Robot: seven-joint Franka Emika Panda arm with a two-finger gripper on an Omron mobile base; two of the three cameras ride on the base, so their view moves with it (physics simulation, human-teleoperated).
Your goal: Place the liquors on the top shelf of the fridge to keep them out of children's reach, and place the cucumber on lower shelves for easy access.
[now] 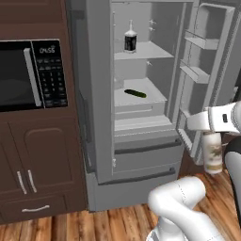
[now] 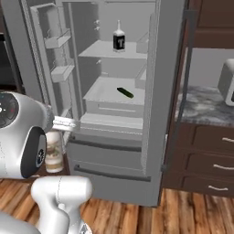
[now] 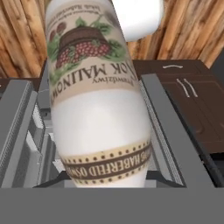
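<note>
The fridge stands with both doors open. A squat dark liquor bottle with a white neck stands on the thin top shelf. The dark green cucumber lies on a boxy lower shelf below it. My gripper is outside the fridge, low by the right door, shut on the slim cream-white liquor bottle. That bottle hangs below the hand, and in the hand view its berry label is upside down.
The open right fridge door with its door bins is just behind my hand. A built-in microwave sits in brown cabinets on the left. On the right, a counter carries a pale appliance. Wooden floor lies below.
</note>
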